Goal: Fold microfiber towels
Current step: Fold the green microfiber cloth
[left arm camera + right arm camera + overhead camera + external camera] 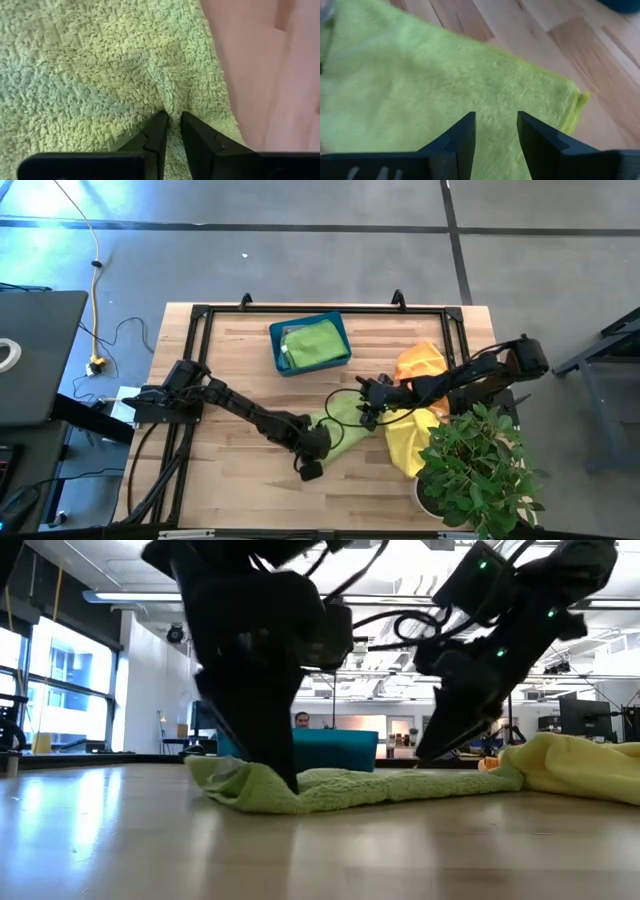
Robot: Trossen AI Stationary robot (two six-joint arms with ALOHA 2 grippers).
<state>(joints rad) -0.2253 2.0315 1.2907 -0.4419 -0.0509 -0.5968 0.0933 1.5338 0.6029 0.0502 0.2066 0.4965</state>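
A lime green towel (pixel 345 428) lies on the wooden table (pixel 230 370) between my two arms. My left gripper (pixel 315 448) stands on the towel's near left end, shut on a pinch of its cloth (pixel 100 65). My right gripper (pixel 368 412) hangs open just above the towel's far right part (pixel 445 85), its fingers on either side of bare cloth; I cannot tell whether they touch it. In the low view the towel (pixel 380 788) lies low and rumpled, with its left end bunched under my left gripper (pixel 290 780). My left gripper pinches a small raised ridge of the lime green towel (pixel 171 107) between its two fingertips, close to the towel's edge. The fingers come steeply from above, pointing down. The towel rests on the table, bunched up around the pinch; one layer or several, I cannot tell.
A yellow towel (pixel 408 442) and an orange towel (pixel 420 362) lie heaped to the right of the lime one. A teal bin (pixel 310 345) at the far middle holds a folded green towel. A potted plant (pixel 480 470) stands at the near right corner. Bare wood lies at the near left.
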